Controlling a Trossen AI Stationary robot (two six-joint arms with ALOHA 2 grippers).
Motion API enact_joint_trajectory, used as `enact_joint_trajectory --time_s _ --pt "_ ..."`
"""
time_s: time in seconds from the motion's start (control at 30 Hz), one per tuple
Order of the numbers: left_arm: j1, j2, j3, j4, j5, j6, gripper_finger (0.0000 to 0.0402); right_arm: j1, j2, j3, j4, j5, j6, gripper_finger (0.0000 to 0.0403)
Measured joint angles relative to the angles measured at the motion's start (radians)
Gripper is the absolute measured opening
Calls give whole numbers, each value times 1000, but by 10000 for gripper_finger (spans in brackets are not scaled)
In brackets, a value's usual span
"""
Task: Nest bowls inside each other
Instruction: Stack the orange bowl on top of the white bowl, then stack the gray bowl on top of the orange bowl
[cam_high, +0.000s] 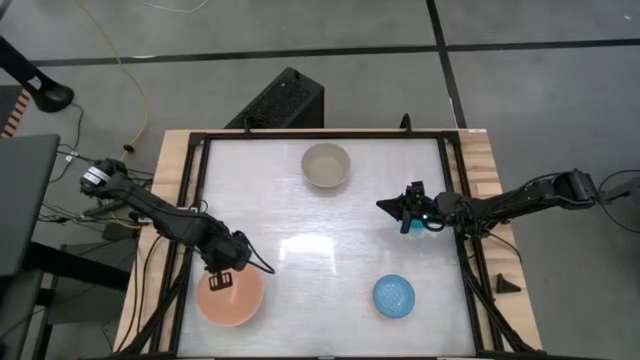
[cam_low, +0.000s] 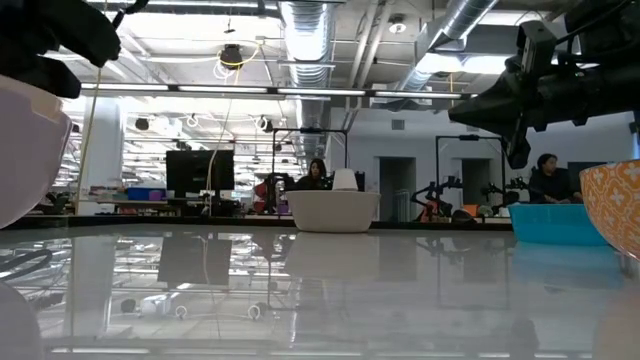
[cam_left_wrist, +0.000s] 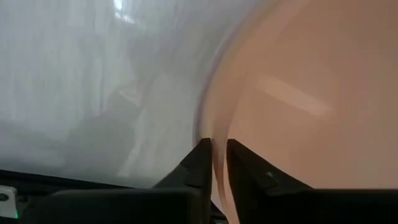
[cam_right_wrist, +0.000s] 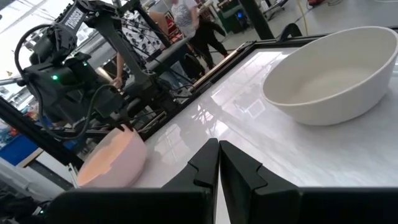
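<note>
1. At the near left corner of the tabletop (cam_high: 300, 215), the rim of the salmon-pink bowl (cam_high: 231, 297) is just below the left hand (cam_high: 222, 281); in the left wrist view the two fingers (cam_left_wrist: 200, 163) are seen set close together above the bowl wall, nearly shut.
2. If a grip there is loose, the bowl could be dropped or tipped, since it would be held by one edge only.
3. The grey-beige bowl (cam_high: 326, 165) stands at the far middle, the light blue bowl (cam_high: 394, 296) near the front right, well apart from each other and from the pink one.
4. The right hand (cam_high: 392, 207) hangs over the right side of the tabletop with its fingers pressed together, holding nothing; a teal object (cam_high: 414, 223) just beside it cannot be made out clearly.
5. A carry across the tabletop could end in a knock against the grey-beige bowl or the right arm.
6. A wrong nesting order could be caused by placing a larger bowl into a smaller one.
</note>
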Motion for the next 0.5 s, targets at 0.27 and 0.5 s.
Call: enact_joint_trajectory --time_s 0.27,0.5 --pt "15 -63 8 -50 26 0 112 0 0 0 0 0 -2 49" --pt "77 -125 70 -165 4 27 144 0 0 0 -1 0 -2 49"
